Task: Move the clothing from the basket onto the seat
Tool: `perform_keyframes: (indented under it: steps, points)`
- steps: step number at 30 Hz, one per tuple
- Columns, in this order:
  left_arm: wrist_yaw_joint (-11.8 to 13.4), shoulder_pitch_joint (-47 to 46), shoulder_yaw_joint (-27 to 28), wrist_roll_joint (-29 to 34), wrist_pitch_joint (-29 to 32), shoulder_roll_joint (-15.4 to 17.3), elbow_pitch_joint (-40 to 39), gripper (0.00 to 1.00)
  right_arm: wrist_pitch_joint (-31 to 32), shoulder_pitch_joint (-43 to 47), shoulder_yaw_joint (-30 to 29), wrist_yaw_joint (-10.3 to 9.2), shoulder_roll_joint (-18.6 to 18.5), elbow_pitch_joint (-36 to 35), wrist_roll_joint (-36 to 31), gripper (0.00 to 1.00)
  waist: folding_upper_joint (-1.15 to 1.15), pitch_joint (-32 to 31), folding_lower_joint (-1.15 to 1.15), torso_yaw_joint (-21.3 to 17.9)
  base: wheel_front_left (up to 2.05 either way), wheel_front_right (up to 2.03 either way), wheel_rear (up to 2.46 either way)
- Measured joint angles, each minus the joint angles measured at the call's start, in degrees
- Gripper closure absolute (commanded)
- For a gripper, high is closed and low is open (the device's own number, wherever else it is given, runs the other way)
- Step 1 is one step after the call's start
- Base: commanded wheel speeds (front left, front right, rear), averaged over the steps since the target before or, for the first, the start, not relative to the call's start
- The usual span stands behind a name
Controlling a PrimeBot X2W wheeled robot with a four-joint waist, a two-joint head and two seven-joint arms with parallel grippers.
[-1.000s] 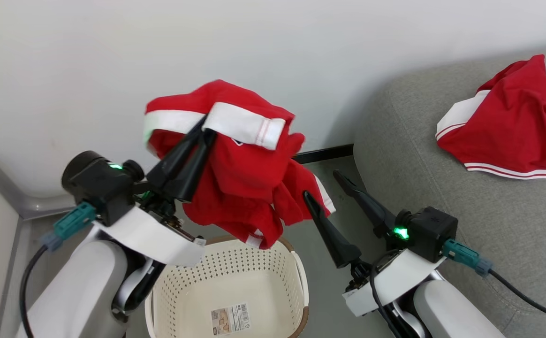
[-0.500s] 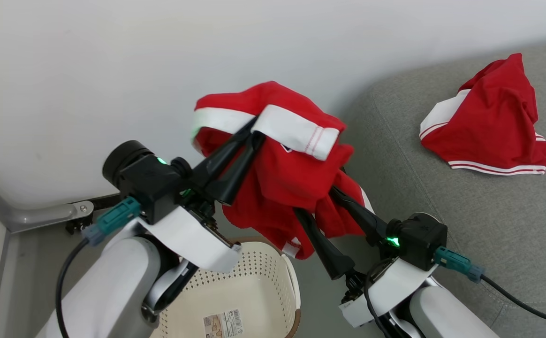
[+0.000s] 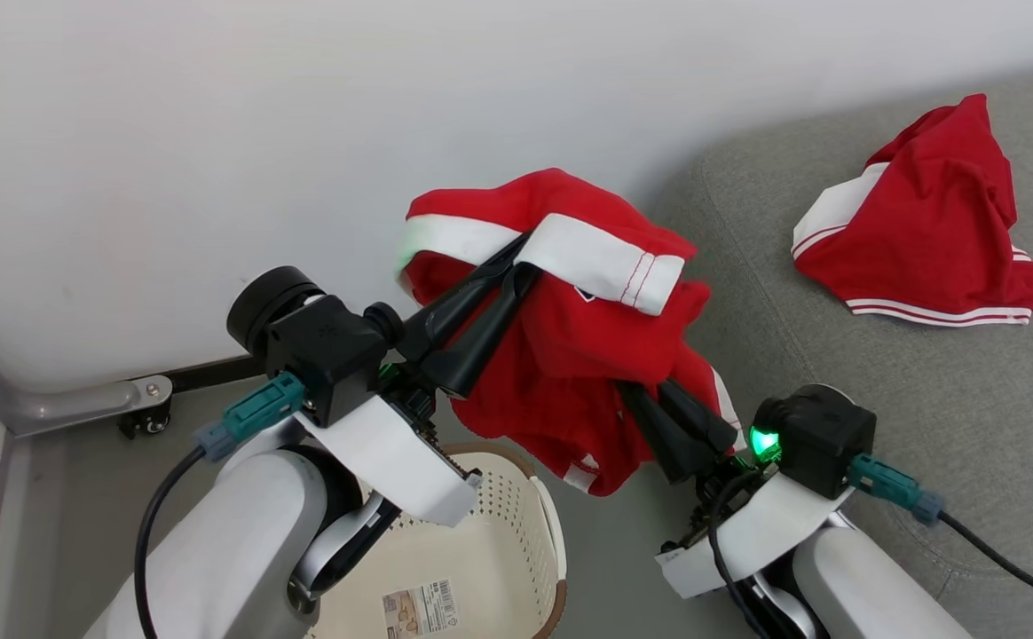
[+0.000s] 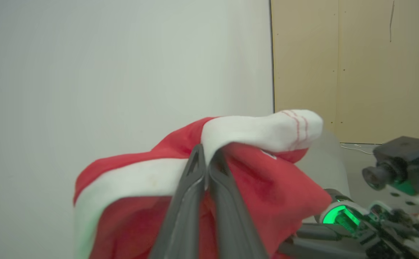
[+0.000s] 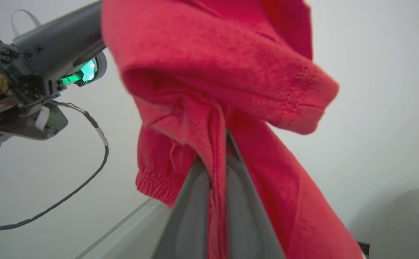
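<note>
One red and white garment of the clothing (image 3: pixel 587 337) hangs in the air above the cream basket (image 3: pixel 516 506), just left of the grey seat (image 3: pixel 880 399). My left gripper (image 3: pixel 524 256) is shut on its white band, fingers together in the left wrist view (image 4: pixel 206 153). My right gripper (image 3: pixel 639 390) is shut on the lower red folds, its tips buried in cloth. The right wrist view shows red fabric (image 5: pixel 213 54) pinched between its fingers (image 5: pixel 195 201). A second red garment (image 3: pixel 925 240) lies crumpled on the seat.
The basket's floor carries a paper label (image 3: pixel 419 611). A white wall (image 3: pixel 215 133) stands close behind. A grey metal rail (image 3: pixel 64 404) runs along the floor at the left. My right arm's cable (image 3: pixel 996 559) trails over the seat's front edge.
My right gripper has gone from wide open to shut on the garment's hanging lower part. My left arm and the garment have moved right, toward the seat. The camera has also shifted.
</note>
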Motion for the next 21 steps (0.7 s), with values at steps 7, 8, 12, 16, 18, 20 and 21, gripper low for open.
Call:
perform_keyframes:
  steps: [7, 8, 12, 16, 18, 20, 21]
  points:
    - [0.74, 0.01, 0.81, -0.01, 0.51, 0.04, 0.81, 0.76, 0.00, -0.03, -3.45, 0.00, 0.22, -2.03, -0.55, 1.00, 0.00, 0.60, 0.00, -0.12, 0.00, 0.00, 0.00]
    - [0.90, 0.02, 0.92, -0.01, 0.52, 0.07, 0.94, 0.57, 0.00, -0.03, -3.71, 0.00, 0.24, -2.15, -0.57, 1.00, 0.00, 0.68, 0.00, -0.13, 0.00, 0.00, 0.00]
    - [1.57, 0.24, 1.38, -0.01, 1.08, 0.37, 1.78, 0.00, 0.00, -0.03, -4.85, 0.00, 0.36, -2.93, -0.92, 1.00, 0.00, 1.00, 0.00, -0.21, 0.00, 0.00, 0.00]
    - [2.03, 1.25, 1.49, -0.01, 1.58, 0.86, 2.61, 0.00, 0.00, -0.02, -5.98, 0.00, 0.52, -3.55, -0.93, 1.00, 0.00, 1.33, 0.00, -0.37, 0.00, 0.00, 0.00]
    - [2.04, 1.54, 1.67, -0.01, 1.58, 1.29, 2.74, 0.00, 0.00, 0.00, -6.53, 0.00, 0.54, -3.61, -1.15, 1.00, 0.00, 1.50, 0.00, -0.50, 0.00, 0.00, 0.00]
    - [2.05, 1.79, 1.80, -0.01, 1.59, 1.72, 2.78, 0.00, 0.01, 0.03, -7.17, 0.00, 0.64, -3.68, -1.43, 1.00, 0.00, 1.69, 0.00, -0.67, 0.00, 0.00, 0.00]
    - [2.12, 1.98, 1.90, -0.01, 1.59, 1.85, 2.79, 0.00, 0.00, 0.04, -7.62, 0.00, 0.69, -3.80, -1.52, 1.00, 0.00, 1.79, 0.00, -0.77, 0.00, 0.00, 0.00]
